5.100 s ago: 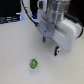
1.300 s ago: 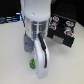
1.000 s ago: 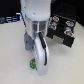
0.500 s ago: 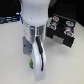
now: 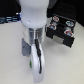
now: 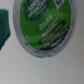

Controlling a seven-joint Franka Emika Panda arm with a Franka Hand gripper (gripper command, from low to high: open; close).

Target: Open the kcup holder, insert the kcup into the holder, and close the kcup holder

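The kcup (image 6: 42, 25) fills the wrist view from very close, its bright green lid printed with "DARK MAGIC". In the exterior view only a green sliver of the kcup (image 5: 33, 63) shows on the white table, beside the white hand. My gripper (image 5: 34, 65) is lowered right onto it, and the hand's body hides the fingers. The kcup holder (image 5: 62, 32), a black box with one drawer front, stands at the exterior view's right, well apart from the gripper. The drawer looks pulled out.
A dark green shape (image 6: 5, 27) sits at the edge of the wrist view beside the lid; what it is cannot be told. A grey bracket (image 5: 24, 46) on the arm hangs next to the hand. Dark clutter lines the table's (image 5: 12, 67) far edge.
Five seconds ago the arm hung higher and toward the exterior view's right, with the kcup in plain sight. It now stands over the kcup, and has sunk slightly in the last second.
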